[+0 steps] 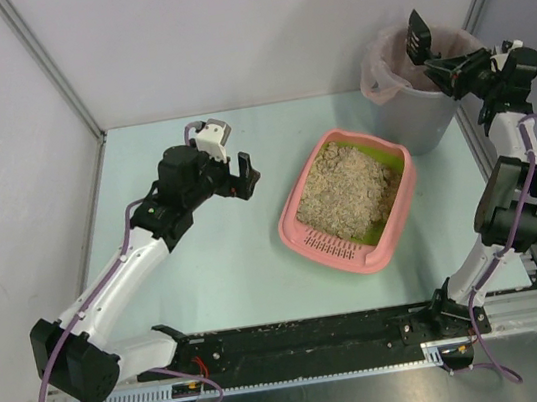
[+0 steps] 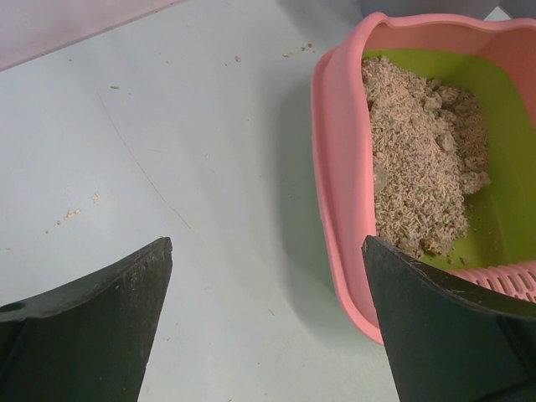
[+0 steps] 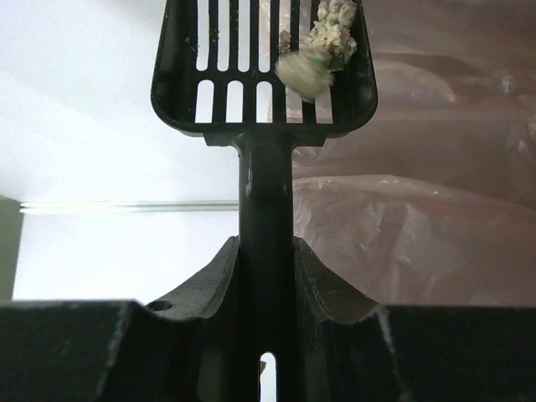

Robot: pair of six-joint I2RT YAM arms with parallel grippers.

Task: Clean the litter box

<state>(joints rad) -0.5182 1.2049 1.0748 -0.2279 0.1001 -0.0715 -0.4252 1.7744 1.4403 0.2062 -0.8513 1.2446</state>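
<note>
The pink litter box (image 1: 392,233) with green lining and beige litter (image 1: 348,189) lies mid-table; in the left wrist view its pink wall (image 2: 339,167) is at the right. My left gripper (image 1: 244,176) hovers open just left of the box, empty, with the bare table between its fingers (image 2: 100,318). My right gripper (image 1: 450,73) is shut on the handle of the black slotted scoop (image 3: 266,234), held over the grey bucket (image 1: 425,117). The scoop head (image 1: 417,40) tilts upward. A pale greenish clump (image 3: 310,67) rests in the scoop's slotted head, with the pinkish bag (image 3: 419,234) behind.
The bucket stands at the back right corner against the enclosure walls. Scattered litter crumbs (image 2: 71,215) lie on the table left of the box. A black rail (image 1: 309,336) runs along the near edge by the arm bases.
</note>
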